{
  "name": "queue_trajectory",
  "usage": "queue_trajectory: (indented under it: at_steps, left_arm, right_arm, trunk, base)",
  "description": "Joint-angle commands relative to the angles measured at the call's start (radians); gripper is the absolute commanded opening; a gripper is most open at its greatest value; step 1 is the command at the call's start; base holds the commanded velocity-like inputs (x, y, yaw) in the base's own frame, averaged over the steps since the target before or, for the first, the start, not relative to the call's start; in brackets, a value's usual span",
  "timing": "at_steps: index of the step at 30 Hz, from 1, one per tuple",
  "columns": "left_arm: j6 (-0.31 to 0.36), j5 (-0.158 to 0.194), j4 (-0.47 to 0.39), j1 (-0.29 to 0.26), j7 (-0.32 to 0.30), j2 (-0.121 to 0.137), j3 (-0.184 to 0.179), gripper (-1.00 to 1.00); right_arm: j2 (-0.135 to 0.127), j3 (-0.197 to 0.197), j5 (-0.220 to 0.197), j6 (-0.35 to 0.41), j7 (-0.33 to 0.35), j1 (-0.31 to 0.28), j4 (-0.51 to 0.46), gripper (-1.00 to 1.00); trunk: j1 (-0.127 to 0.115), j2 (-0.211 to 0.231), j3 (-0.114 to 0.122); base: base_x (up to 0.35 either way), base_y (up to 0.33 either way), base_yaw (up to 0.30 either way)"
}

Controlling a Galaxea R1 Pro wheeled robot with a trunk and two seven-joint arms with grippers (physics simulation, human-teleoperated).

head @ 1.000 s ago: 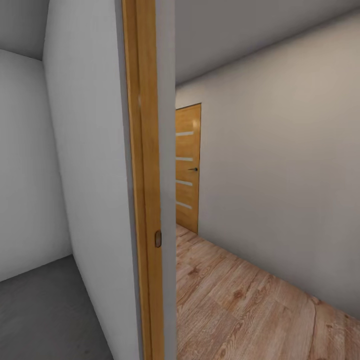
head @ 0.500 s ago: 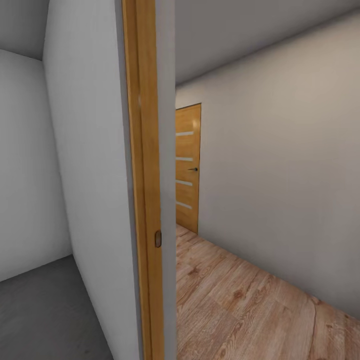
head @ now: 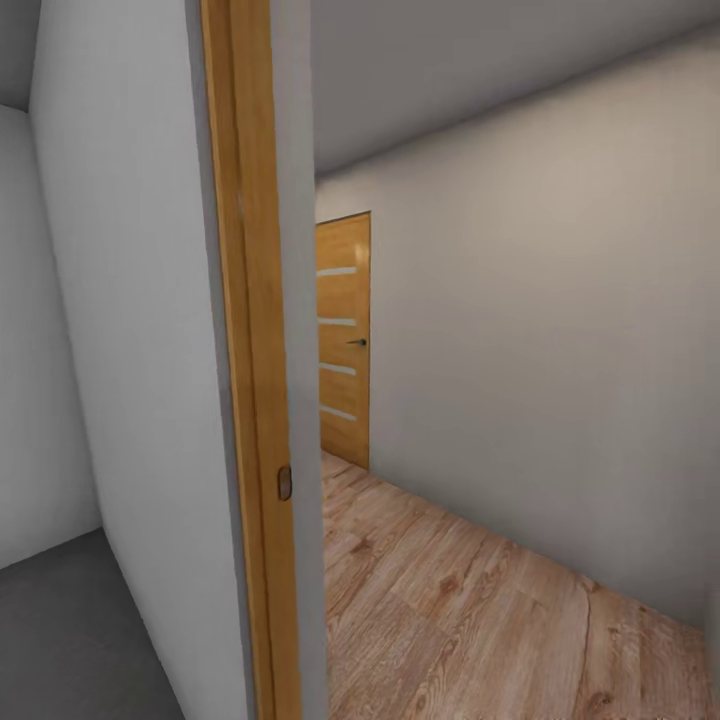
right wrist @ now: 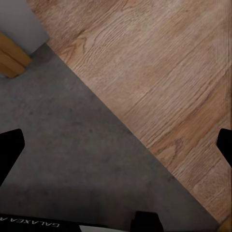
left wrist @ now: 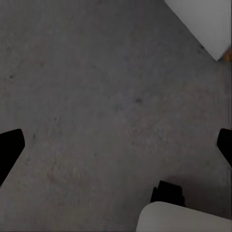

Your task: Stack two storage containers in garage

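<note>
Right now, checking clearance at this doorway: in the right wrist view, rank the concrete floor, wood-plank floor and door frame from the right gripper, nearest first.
1. concrete floor, directly beneath the right gripper.
2. wood-plank floor, just across the seam.
3. door frame, at the concrete's far edge.

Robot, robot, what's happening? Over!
Left gripper open, empty, over grey floor. Right gripper open, empty, at the floor seam. Door frame dead ahead.

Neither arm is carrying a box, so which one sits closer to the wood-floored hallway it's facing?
Right. Its end effector, open and empty, hangs over the wood planks meeting the concrete; the left end effector hangs over concrete.
</note>
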Motion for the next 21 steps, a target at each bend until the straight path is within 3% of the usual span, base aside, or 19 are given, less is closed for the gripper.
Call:
queue_trajectory:
  at_steps: [1,17,21]
  left_arm:
    - [-0.009,0.010,0.004,-0.002,-0.001,0.000,-0.003,1.00]
    - [-0.009,0.010,0.004,-0.002,-0.001,0.000,-0.003,1.00]
    - [-0.009,0.010,0.004,-0.002,-0.001,0.000,-0.003,1.00]
  right_arm:
    - [0.000,-0.001,0.007,-0.007,0.000,-0.002,0.005,1.00]
    - [0.000,-0.001,0.007,-0.007,0.000,-0.002,0.005,1.00]
    - [0.001,-0.001,0.007,-0.006,0.000,-0.002,0.005,1.00]
  trunk:
    - [0.000,-0.001,0.000]
    - [0.000,-0.001,0.015]
    - [0.000,-0.001,0.016]
  base:
    - [0.000,0.000,-0.242]
    - [0.000,0.000,-0.242]
    - [0.000,0.000,-0.092]
